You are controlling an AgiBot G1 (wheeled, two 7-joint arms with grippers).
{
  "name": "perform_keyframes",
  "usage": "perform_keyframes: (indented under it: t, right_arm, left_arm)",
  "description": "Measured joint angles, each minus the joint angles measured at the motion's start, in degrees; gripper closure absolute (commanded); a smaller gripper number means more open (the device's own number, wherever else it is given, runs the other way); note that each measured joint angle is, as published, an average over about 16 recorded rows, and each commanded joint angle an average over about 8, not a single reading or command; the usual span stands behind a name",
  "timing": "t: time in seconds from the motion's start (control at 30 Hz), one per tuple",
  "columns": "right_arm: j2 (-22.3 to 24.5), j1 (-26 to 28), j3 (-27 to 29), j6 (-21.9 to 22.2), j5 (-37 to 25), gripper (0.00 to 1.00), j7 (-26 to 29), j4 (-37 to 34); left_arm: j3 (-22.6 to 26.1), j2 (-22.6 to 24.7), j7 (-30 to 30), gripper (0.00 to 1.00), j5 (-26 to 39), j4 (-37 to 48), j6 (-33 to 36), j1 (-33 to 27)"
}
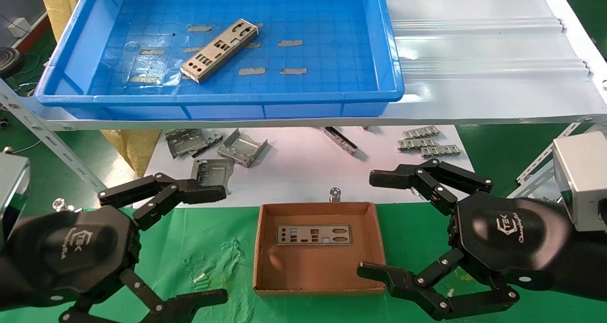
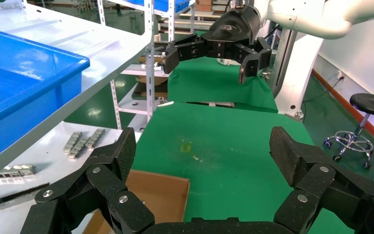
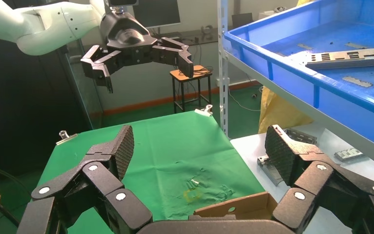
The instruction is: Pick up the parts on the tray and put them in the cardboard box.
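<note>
Now a stack of parts lies in the tray (image 1: 389, 67), another part (image 1: 314, 235) in the cardboard box (image 1: 262, 247); left gripper (image 1: 208, 242) and right gripper (image 1: 374, 223) hang wide open, empty.

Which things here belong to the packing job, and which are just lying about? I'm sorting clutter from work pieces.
Job:
- stack of plates in the tray
- blue tray
- cardboard box
- plate in the box
- left gripper and right gripper, both open beside the box

Lying about:
- bent brackets
- ridged clips
- white shelf sheet
- green cloth
</note>
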Motion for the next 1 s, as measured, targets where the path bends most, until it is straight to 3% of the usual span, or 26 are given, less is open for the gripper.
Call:
perform_keyframes:
  t: [0.83, 1.0]
  right_arm:
    - [0.0, 0.0, 0.0, 0.0, 0.0, 0.0, 0.0, 0.0]
    - [0.0, 0.0, 0.0, 0.0, 0.0, 0.63, 0.0, 0.0]
  left_arm:
    - [0.0, 0.0, 0.0, 0.0, 0.0, 0.0, 0.0, 0.0]
    - [0.0, 0.0, 0.0, 0.0, 0.0, 0.0, 0.0, 0.0]
